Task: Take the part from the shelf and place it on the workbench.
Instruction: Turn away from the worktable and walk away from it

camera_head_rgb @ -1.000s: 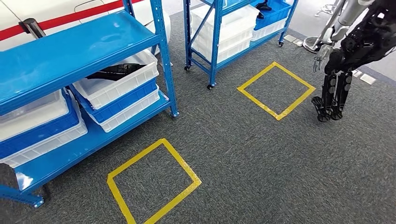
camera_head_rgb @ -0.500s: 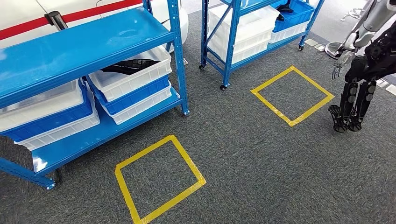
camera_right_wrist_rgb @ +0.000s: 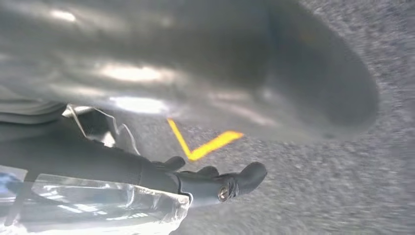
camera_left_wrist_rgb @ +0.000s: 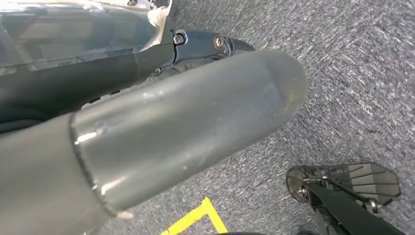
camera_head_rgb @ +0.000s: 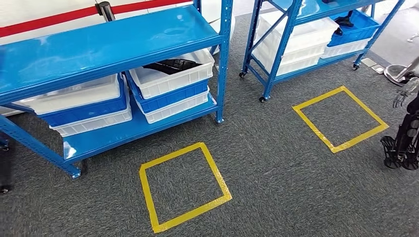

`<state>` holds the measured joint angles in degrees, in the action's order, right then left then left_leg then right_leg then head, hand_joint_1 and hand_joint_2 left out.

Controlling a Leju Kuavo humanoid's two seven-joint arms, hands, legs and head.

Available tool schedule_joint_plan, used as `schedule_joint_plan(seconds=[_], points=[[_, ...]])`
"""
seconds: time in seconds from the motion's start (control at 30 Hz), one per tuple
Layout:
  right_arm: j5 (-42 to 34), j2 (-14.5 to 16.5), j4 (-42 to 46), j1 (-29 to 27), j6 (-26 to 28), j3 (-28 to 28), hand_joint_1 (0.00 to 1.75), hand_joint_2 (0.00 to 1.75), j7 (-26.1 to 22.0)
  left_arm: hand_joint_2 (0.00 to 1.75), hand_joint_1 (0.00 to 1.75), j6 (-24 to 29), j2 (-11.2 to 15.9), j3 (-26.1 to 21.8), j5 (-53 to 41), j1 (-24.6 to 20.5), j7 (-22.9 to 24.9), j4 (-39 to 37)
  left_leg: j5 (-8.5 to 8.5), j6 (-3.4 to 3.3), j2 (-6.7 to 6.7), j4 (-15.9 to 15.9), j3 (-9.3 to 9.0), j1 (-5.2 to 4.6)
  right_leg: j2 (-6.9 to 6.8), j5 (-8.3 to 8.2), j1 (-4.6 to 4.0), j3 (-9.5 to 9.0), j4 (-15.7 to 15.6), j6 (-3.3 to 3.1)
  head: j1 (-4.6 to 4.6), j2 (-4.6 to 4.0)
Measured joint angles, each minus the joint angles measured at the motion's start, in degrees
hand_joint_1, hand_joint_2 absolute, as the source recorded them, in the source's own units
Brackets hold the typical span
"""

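A black part lies in a white bin on the lower level of the near blue shelf. A second dark part sits in a blue bin on the far shelf. My left hand hangs over the grey carpet, its thick thumb and a dark finger stretched out, holding nothing. My right hand also hangs over the carpet with dark fingers extended and nothing in it.
Two yellow tape squares mark the carpet, one before the near shelf and one before the far shelf. Another robot stands at the right edge. White and blue bins are stacked on the shelves.
The camera has turned: the whole scene has slid to the right in the picture, and the near shelf now sits closer to the middle. Nothing on the shelves has moved.
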<state>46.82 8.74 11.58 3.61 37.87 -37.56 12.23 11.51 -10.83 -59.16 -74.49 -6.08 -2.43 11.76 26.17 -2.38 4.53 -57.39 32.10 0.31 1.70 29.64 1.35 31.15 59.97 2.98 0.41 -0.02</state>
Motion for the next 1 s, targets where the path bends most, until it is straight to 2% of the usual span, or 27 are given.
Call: schedule_joint_plan(seconds=[0.03,0.07,0.1,0.13,0.17,0.2,0.27,0.3,0.33,0.37,0.4,0.43,0.5,0.53,0.57,0.63,0.7,0.77,0.83,0.87,0.9,0.97,1.0], points=[[0.1,0.0,0.0,0.1,0.0,-0.1,0.00,0.00,0.0,0.00,0.00,0.0,0.0,0.0,0.0,0.0,0.0,0.0,0.10,0.34,0.36,-0.2,0.16,-0.09,0.46,-0.60,0.02,-0.70,-1.7,-0.26,-0.02,0.00],[0.2,0.0,0.0,0.1,0.0,-0.1,0.00,0.00,0.0,0.00,0.00,0.0,0.0,0.0,0.0,0.0,0.0,0.0,0.13,0.66,0.62,-0.3,0.33,-0.13,0.46,-0.70,-0.09,-0.80,-2.0,-0.74,-0.06,0.00],[0.2,0.0,0.0,0.2,0.0,-0.2,0.00,0.00,0.0,0.00,0.00,0.0,0.0,0.0,0.0,0.1,0.0,0.0,0.08,0.91,0.89,-0.3,0.49,-0.04,-0.05,-0.85,-0.13,-0.89,-2.1,-1.23,-0.10,0.00],[0.3,0.1,0.0,0.3,0.0,-0.2,0.00,0.00,0.0,0.00,0.00,0.0,0.0,0.0,0.0,0.1,0.0,0.0,0.15,1.17,0.66,-0.4,0.64,0.09,-0.41,-0.98,-0.08,-1.03,-2.1,-1.63,-0.15,0.00],[0.3,0.1,0.0,0.3,0.0,-0.2,0.00,0.00,0.1,0.00,0.00,0.1,0.0,0.0,0.0,0.1,0.1,0.0,0.64,1.43,-0.20,-1.1,0.97,0.17,-0.84,-1.12,0.03,-1.05,-2.2,-2.03,-0.23,0.00],[0.3,0.1,0.0,0.3,0.0,-0.2,0.00,0.00,0.1,0.00,0.00,0.1,0.0,0.0,0.0,0.1,0.1,0.0,1.75,1.70,-1.36,-2.8,1.72,0.24,-1.33,-1.18,0.13,-1.05,-2.3,-2.40,-0.40,0.01],[0.4,0.2,0.0,0.2,0.0,-0.3,0.00,0.00,0.1,0.00,0.00,0.1,0.0,0.0,0.0,0.0,0.1,0.0,5.46,2.21,-3.72,-9.4,4.83,0.35,-2.38,-1.12,-0.03,-1.01,-2.3,-3.02,-0.72,0.01],[0.4,0.1,0.0,0.1,0.0,-0.3,0.00,0.00,0.1,0.00,0.00,0.1,0.0,0.0,0.0,0.0,0.1,0.0,7.15,2.39,-4.13,-13.4,6.73,0.44,-2.99,-1.05,-0.17,-0.96,-2.3,-3.20,-0.80,0.00],[0.4,0.1,0.0,0.0,0.0,-0.3,0.00,0.00,0.1,0.00,0.00,0.1,0.0,0.0,0.0,0.1,0.1,0.0,8.00,2.47,-4.29,-16.1,8.11,0.49,-3.59,-1.01,-0.30,-0.94,-2.3,-3.31,-0.80,-0.01],[0.3,0.1,0.0,0.0,0.0,-0.4,0.00,0.00,0.1,0.00,0.00,0.1,0.0,0.0,0.0,0.1,0.1,0.0,7.72,2.43,-4.38,-16.9,8.51,0.50,-4.18,-0.96,-0.41,-0.96,-2.3,-3.36,-0.81,0.00],[0.3,0.1,0.0,0.1,0.0,-0.4,0.00,0.00,0.1,0.00,0.00,0.1,0.0,0.0,0.0,0.2,0.1,0.0,6.38,2.26,-4.52,-15.3,7.69,0.47,-4.70,-0.92,-0.52,-1.03,-2.3,-3.41,-0.82,0.00],[0.3,0.1,0.0,0.1,0.0,-0.5,0.00,0.00,0.1,0.00,0.00,0.1,0.0,0.0,0.0,0.2,0.1,0.0,4.38,1.91,-5.00,-11.6,5.77,0.39,-5.17,-0.87,-0.63,-1.14,-2.3,-3.45,-0.82,0.00],[0.4,0.3,0.0,0.2,0.0,-0.5,0.00,0.00,0.1,0.00,0.00,0.1,0.0,0.0,0.0,0.0,0.1,0.0,1.54,1.05,-7.06,-3.8,1.77,-0.10,-6.01,-0.72,-0.96,-1.34,-2.3,-3.37,-0.78,-0.01],[0.4,0.3,0.0,0.2,0.0,-0.5,0.00,0.00,0.1,0.00,0.00,0.1,0.1,0.0,0.0,-0.1,0.1,0.0,1.02,0.68,-7.79,-1.6,0.69,-0.39,-6.42,-0.64,-1.07,-1.39,-2.3,-3.21,-0.80,-0.01],[0.4,0.3,0.0,0.3,0.0,-0.5,0.00,0.00,0.1,0.00,0.00,0.1,0.1,0.0,0.0,-0.2,0.1,0.0,1.05,0.46,-8.03,-0.8,0.39,-0.66,-6.84,-0.57,-1.12,-1.42,-2.4,-3.01,-0.80,-0.01],[0.4,0.3,0.0,0.3,0.0,-0.5,0.00,0.00,0.1,0.00,0.00,0.1,0.1,0.0,0.0,-0.2,0.1,0.0,0.69,0.05,-6.89,-0.3,0.30,-0.75,-7.78,-0.49,-1.29,-1.56,-2.6,-2.50,-0.87,0.01],[0.5,0.3,0.0,0.4,0.0,-0.5,0.00,0.00,0.1,0.00,0.00,0.1,0.0,0.0,0.0,-0.1,0.1,0.0,-0.13,-0.28,-5.70,1.0,-0.28,-0.41,-6.47,0.40,-1.33,-1.13,-1.3,-2.11,-0.73,0.01],[0.7,0.2,0.0,0.3,0.0,-0.6,0.00,0.00,0.1,0.00,0.00,0.2,-0.1,0.0,0.0,-0.2,0.2,0.0,-0.73,-0.54,-4.55,1.7,-0.53,-0.13,-3.70,3.07,-0.93,1.44,4.3,-2.29,-0.50,-0.01],[0.9,0.1,0.0,0.1,0.0,-0.6,0.00,0.00,0.0,0.00,0.00,0.2,-0.1,0.0,0.1,-0.2,0.3,0.0,-0.85,-0.71,-3.24,1.6,-0.36,-0.13,-2.52,5.50,-0.65,4.88,11.0,-2.40,-0.40,0.00],[1.0,0.0,0.0,0.0,0.0,-0.6,0.00,0.00,0.0,0.00,0.00,0.2,-0.1,-0.1,0.1,-0.2,0.3,0.0,-0.83,-0.68,-2.53,1.5,-0.33,-0.13,-2.34,5.54,-0.54,5.67,12.3,-2.10,-0.40,0.01],[1.1,-0.1,0.0,-0.1,0.0,-0.7,0.00,0.00,0.0,0.00,0.00,0.2,-0.1,-0.1,0.1,-0.2,0.3,0.0,-0.78,-0.60,-1.81,1.3,-0.30,-0.09,-2.21,4.65,-0.42,5.45,11.5,-1.57,-0.39,0.01],[1.3,-0.2,0.0,-0.1,-0.1,-0.7,0.00,0.00,0.0,0.00,0.00,0.4,-0.2,-0.2,0.2,-0.1,0.4,0.0,-0.48,-0.15,-0.51,0.6,-0.16,0.05,-1.15,1.32,0.12,2.55,4.8,-0.33,-0.39,0.00],[1.4,-0.3,0.0,-0.1,-0.1,-0.7,0.00,0.00,-0.1,0.00,0.00,0.5,-0.2,-0.3,0.2,-0.1,0.5,0.0,-0.20,0.25,0.05,0.2,0.04,-0.01,-0.33,0.01,0.29,1.15,1.4,-0.08,-0.34,-0.01]])
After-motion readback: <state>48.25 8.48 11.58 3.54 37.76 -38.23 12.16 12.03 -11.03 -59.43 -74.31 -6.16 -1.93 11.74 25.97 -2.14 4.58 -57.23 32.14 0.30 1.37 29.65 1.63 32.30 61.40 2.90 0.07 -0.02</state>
